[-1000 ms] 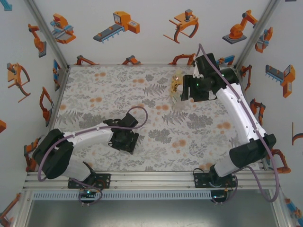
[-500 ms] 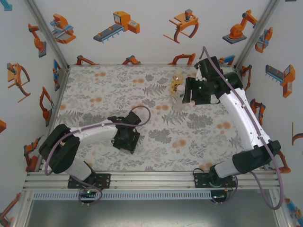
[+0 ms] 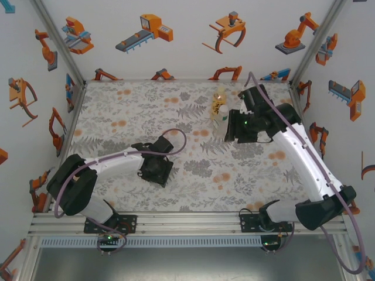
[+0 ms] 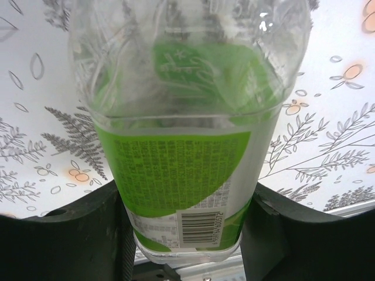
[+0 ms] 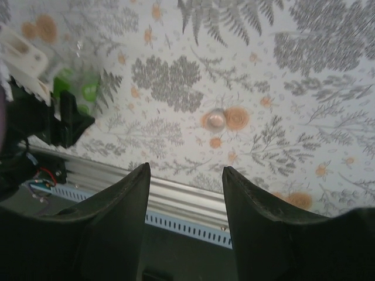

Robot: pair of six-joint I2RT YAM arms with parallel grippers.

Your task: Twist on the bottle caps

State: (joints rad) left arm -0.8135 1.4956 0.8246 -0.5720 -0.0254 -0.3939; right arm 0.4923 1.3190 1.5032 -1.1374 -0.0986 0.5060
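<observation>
My left gripper is shut on the green-labelled bottle, with a black finger pressed against each side near its base. From above, the left gripper sits low over the mat at centre left and covers that bottle. An amber-yellow bottle and a white-labelled bottle stand close together at the back right. My right gripper hovers just beside them, open, with nothing between its fingers. One small pale bottle cap lies on the mat next to an orange flower.
The floral mat covers the table, and printed walls close it in on three sides. An aluminium rail runs along the near edge. The left arm's gripper holding the green bottle appears at the upper left of the right wrist view.
The left gripper has closed tighter on the green-labelled bottle. The right gripper has drawn back from the far bottles toward the near side, and its jaws have narrowed somewhat.
</observation>
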